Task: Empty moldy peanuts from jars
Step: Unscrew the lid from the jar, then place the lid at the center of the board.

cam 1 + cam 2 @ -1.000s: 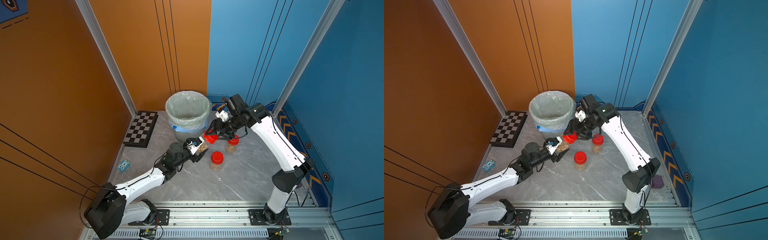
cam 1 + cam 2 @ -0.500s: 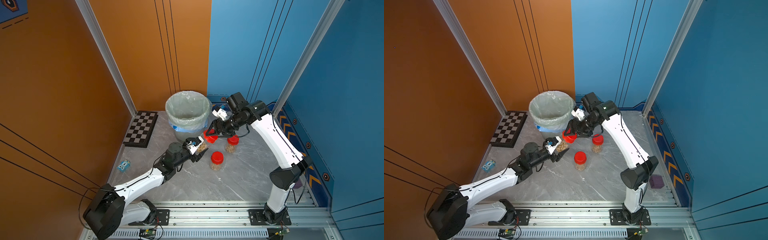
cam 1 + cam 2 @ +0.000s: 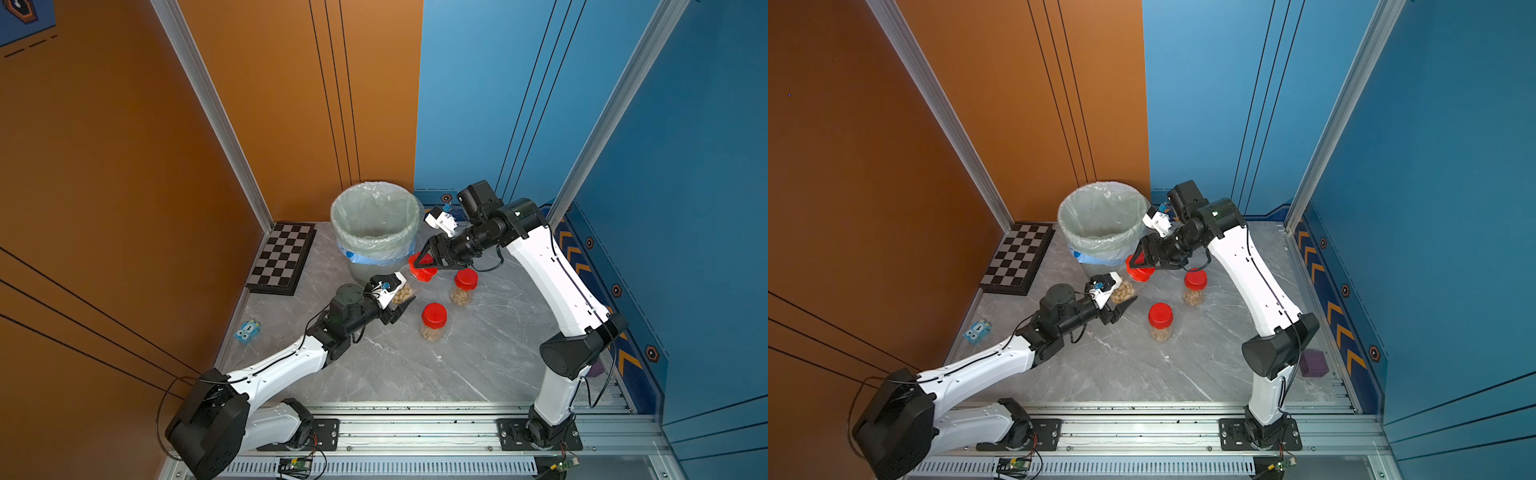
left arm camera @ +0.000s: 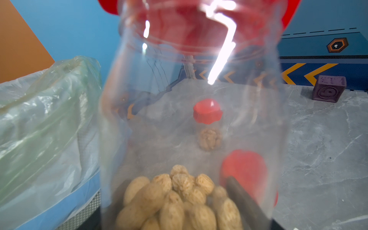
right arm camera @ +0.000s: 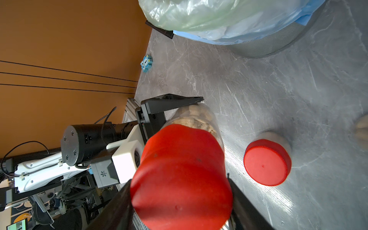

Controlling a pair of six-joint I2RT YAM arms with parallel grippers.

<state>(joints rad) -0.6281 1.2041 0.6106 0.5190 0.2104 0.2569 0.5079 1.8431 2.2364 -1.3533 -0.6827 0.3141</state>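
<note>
Marbled grey tabletop point(image 3: 478, 353): left end effector point(image 3: 405, 296) clamps clear jar point(image 4: 189, 119), right end effector point(image 3: 420, 266) its red lid point(image 5: 181, 175).

In the left wrist view the held jar point(image 4: 191, 99) fills the frame. Its red lid point(image 4: 189, 18) is blurred and cut off by the picture's edge, and the moldy peanuts point(image 4: 169, 209) are clipped at the opposite edge. Of the left gripper point(image 4: 176, 180), only one of the fingers point(image 4: 245, 199) is made out, smeared through the clear wall. The standing jars point(image 4: 208, 123) behind are seen only as blurs.

In the right wrist view the fingers point(image 5: 247, 207) of the right gripper point(image 5: 179, 178) are cut off by the edge, and one of the standing jars point(image 5: 362, 127) is clipped to a sliver. Whether the lid is screwed on or loose cannot be told.

In a top view the purple block point(image 3: 597, 368) is almost wholly hidden behind the right arm point(image 3: 577, 353).
</note>
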